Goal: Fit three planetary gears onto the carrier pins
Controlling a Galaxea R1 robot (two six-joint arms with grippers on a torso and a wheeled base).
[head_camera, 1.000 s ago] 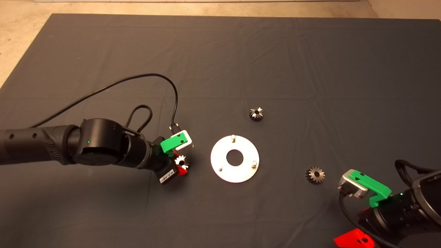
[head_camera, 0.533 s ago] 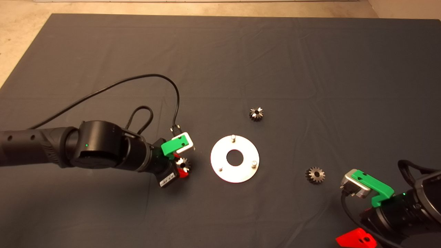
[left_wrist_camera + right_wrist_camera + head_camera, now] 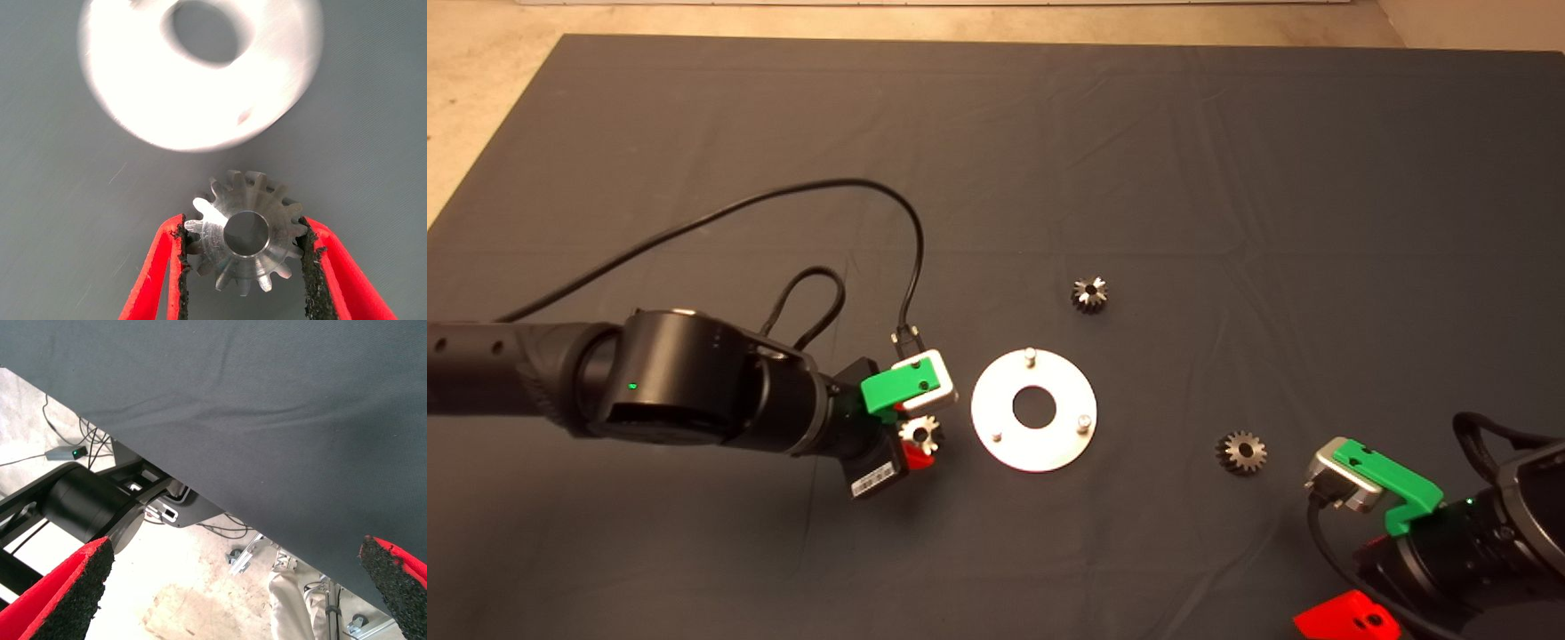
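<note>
My left gripper (image 3: 919,440) is shut on a small silvery planetary gear (image 3: 919,432), held just left of the round silver plate (image 3: 996,391). In the left wrist view the gear (image 3: 243,239) sits clamped between the two red fingers (image 3: 167,267), with the plate (image 3: 147,93) close beyond it. Three carrier pins stand on the plate: one at the far side (image 3: 1029,355), one at the right (image 3: 1083,422), one at the near left (image 3: 996,436). All three are bare. Two more dark gears lie on the mat, one beyond the plate (image 3: 1089,292) and one to its right (image 3: 1241,452). My right gripper (image 3: 247,587) is parked at the lower right, open.
A black cable (image 3: 783,200) loops over the mat behind the left arm. The mat's near edge, a black robot base (image 3: 87,503) and a person's leg (image 3: 290,607) on the floor show in the right wrist view.
The left gripper has carried its gear to the right, closer to the plate's left edge. The right arm has barely moved.
</note>
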